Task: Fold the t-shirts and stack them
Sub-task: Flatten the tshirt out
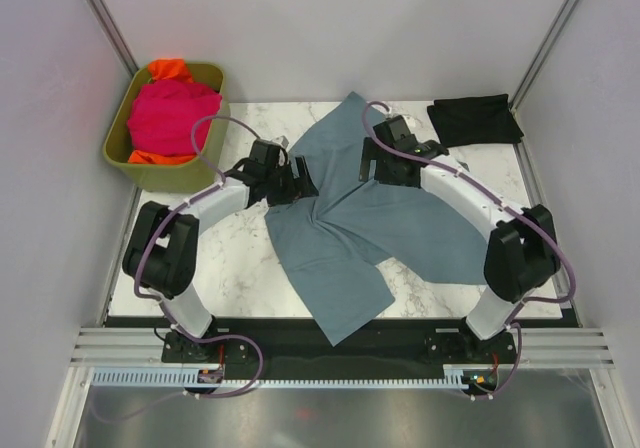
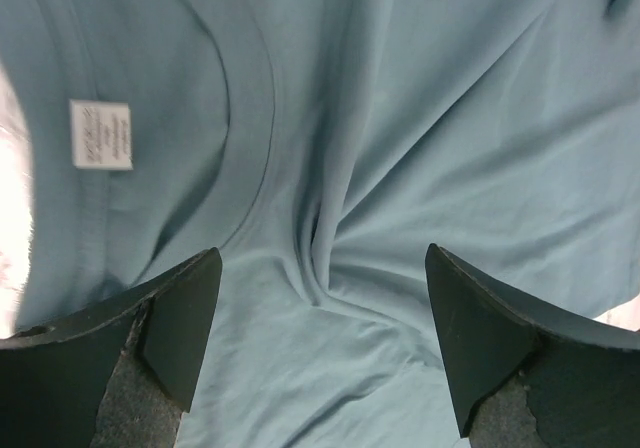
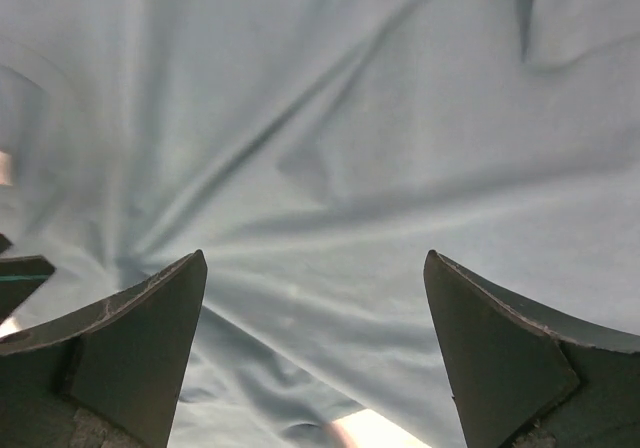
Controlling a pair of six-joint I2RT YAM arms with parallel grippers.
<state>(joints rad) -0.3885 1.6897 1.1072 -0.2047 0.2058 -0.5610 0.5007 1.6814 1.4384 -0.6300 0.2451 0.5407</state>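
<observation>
A slate blue-grey t-shirt [image 1: 350,233] lies rumpled across the middle of the marble table, one sleeve hanging over the near edge. My left gripper [image 1: 300,183] is open just above its left part, near the collar [image 2: 240,148] and its white label [image 2: 100,134]. My right gripper [image 1: 375,163] is open above the shirt's upper middle; creased cloth [image 3: 320,168] fills its view. A folded black t-shirt [image 1: 475,120] lies at the far right. A magenta-pink t-shirt [image 1: 172,116] lies on an orange one [image 1: 170,69] in the bin.
The olive-green bin [image 1: 210,83] stands on the table's far left corner. White walls enclose the table [image 1: 220,258] on three sides. Both arms reach inward over the shirt.
</observation>
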